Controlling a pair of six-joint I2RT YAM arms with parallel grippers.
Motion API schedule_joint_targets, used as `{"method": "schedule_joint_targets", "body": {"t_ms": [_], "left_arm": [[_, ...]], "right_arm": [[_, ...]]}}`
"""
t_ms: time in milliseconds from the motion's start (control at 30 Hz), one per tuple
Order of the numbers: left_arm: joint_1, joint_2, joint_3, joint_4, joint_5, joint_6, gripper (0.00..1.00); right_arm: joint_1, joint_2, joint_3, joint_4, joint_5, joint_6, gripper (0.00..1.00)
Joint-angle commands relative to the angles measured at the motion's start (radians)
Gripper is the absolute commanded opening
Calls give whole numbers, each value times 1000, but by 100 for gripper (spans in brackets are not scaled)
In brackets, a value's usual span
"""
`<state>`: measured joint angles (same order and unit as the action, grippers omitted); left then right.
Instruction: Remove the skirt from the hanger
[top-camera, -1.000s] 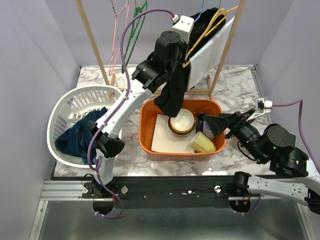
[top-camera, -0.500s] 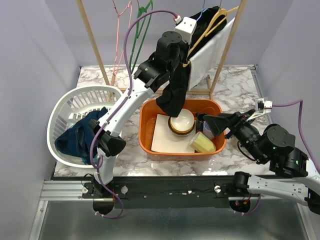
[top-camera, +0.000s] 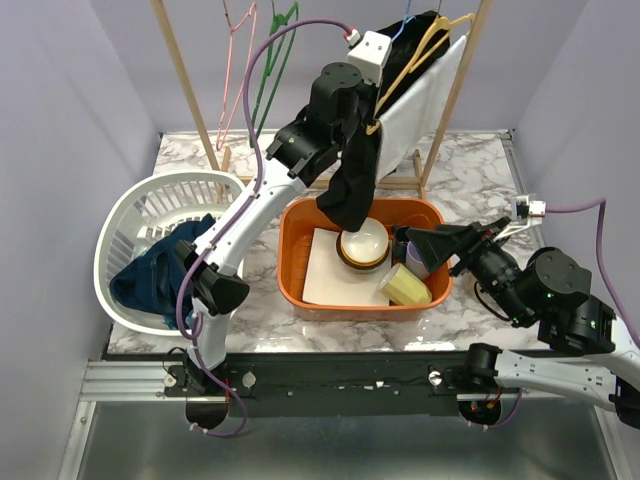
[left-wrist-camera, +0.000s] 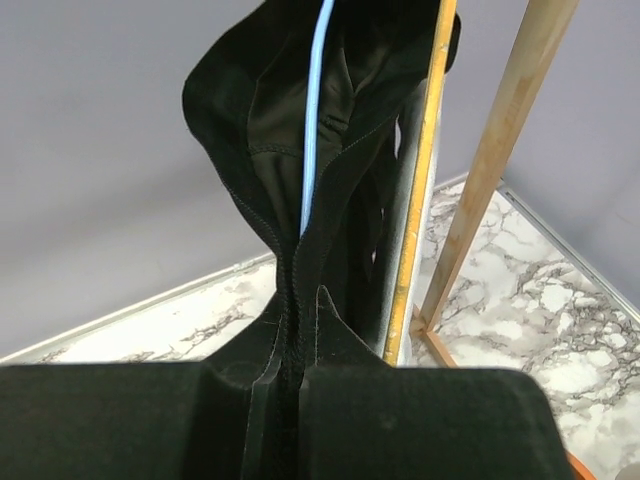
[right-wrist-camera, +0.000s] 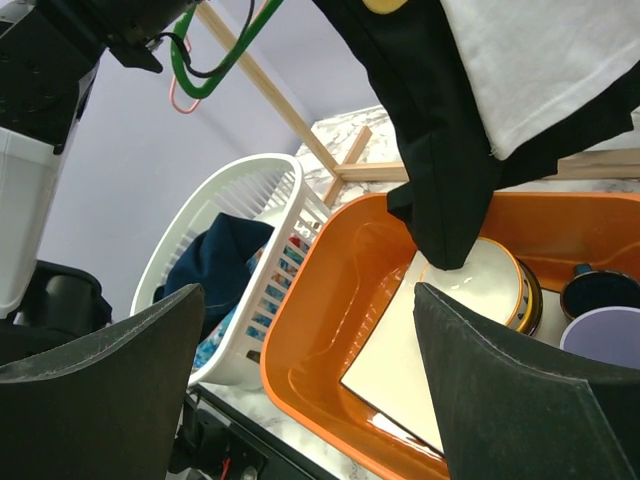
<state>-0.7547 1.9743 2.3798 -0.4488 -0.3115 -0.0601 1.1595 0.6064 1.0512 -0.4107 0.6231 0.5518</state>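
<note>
The black skirt (top-camera: 352, 185) hangs from a thin blue hanger (left-wrist-camera: 318, 110) on the wooden rack, its lower end dangling over the orange tub. It hangs in the middle of the left wrist view (left-wrist-camera: 290, 150). My left gripper (top-camera: 366, 128) is raised at the rack and shut on a fold of the skirt (left-wrist-camera: 290, 340). A yellow hanger (top-camera: 425, 50) beside it carries a white cloth (top-camera: 432, 100). My right gripper (top-camera: 428, 246) is open and empty, high over the tub's right side. In the right wrist view (right-wrist-camera: 310, 380) the skirt's end (right-wrist-camera: 445, 200) hangs ahead of it.
The orange tub (top-camera: 292, 285) holds a bowl (top-camera: 363, 243), a white board, a yellow cup (top-camera: 405, 287) and a purple cup. A white laundry basket (top-camera: 125, 215) with blue clothing (top-camera: 160, 275) stands at the left. Pink and green hangers (top-camera: 262, 60) hang on the rack's left.
My left gripper has shifted slightly right with the skirt, and the skirt's hanging end has swung a little right. The empty pink and green hangers have swayed. The right arm has not moved.
</note>
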Motion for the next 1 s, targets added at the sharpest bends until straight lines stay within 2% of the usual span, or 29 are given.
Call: {"method": "schedule_joint_targets", "body": {"t_ms": [0, 467, 700, 833, 967], "left_arm": [[0, -57, 62, 128, -69, 19, 0], [0, -118, 30, 171, -89, 46, 0], [2, -210, -45, 150, -90, 94, 0], [2, -265, -137, 173, -101, 123, 0], [0, -291, -145, 130, -86, 129, 0]], "right_arm": [[5, 9, 12, 24, 3, -13, 92], [5, 33, 33, 32, -3, -12, 92], [3, 99, 105, 24, -2, -55, 92], [5, 136, 139, 38, -16, -70, 92], [5, 173, 171, 42, -33, -75, 92]]}}
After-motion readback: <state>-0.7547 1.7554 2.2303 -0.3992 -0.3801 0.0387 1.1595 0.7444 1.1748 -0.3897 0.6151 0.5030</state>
